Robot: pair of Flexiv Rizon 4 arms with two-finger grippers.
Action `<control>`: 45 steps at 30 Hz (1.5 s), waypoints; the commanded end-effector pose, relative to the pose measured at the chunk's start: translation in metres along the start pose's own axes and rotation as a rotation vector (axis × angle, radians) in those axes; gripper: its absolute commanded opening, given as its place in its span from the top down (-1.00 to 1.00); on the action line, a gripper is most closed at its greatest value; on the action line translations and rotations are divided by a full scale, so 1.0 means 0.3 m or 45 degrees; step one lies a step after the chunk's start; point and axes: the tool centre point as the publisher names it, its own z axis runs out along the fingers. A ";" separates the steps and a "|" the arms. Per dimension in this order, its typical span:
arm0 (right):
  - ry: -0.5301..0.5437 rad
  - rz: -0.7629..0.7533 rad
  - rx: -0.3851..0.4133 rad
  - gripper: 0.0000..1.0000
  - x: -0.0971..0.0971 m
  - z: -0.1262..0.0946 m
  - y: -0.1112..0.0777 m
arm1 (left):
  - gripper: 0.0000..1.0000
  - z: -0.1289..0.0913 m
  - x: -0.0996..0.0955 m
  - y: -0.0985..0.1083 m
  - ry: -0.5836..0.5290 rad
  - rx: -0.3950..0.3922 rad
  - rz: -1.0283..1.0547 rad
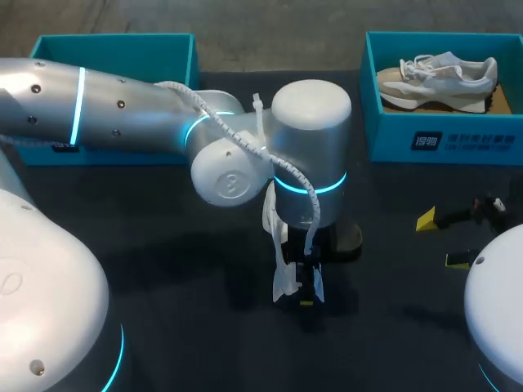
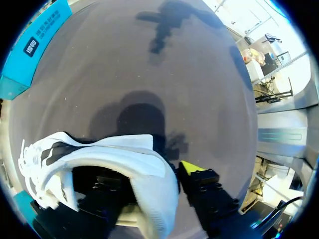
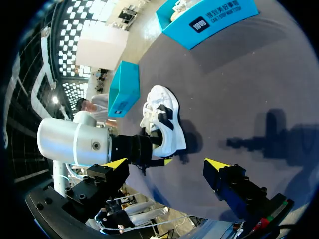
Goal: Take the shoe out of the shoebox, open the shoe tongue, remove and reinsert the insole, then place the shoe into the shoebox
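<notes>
Shoe [image 3: 162, 119] out of its box, standing at mid-table, heel collar pinched between the fingers of the left gripper [image 1: 305, 296]; right gripper [image 1: 441, 240] hung aside, fingers spread and empty. Extraction appeared done. Tongue, insole and return to the shoebox [image 1: 114, 41] were judged outstanding. Upper was white, soft-looking mesh with black panels and loose laces; box was rigid teal card, table [image 1: 163, 269] dark and matte

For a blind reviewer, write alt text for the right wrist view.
The left gripper grips a white shoe by one end, ahead of the open right gripper, over the dark table. Two teal shoeboxes stand beyond, the nearer holding another shoe.
</notes>
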 end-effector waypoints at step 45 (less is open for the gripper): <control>-0.004 0.001 -0.015 -1.00 0.002 -0.020 -0.028 | 1.00 -0.174 -0.039 0.079 -0.103 0.015 -0.037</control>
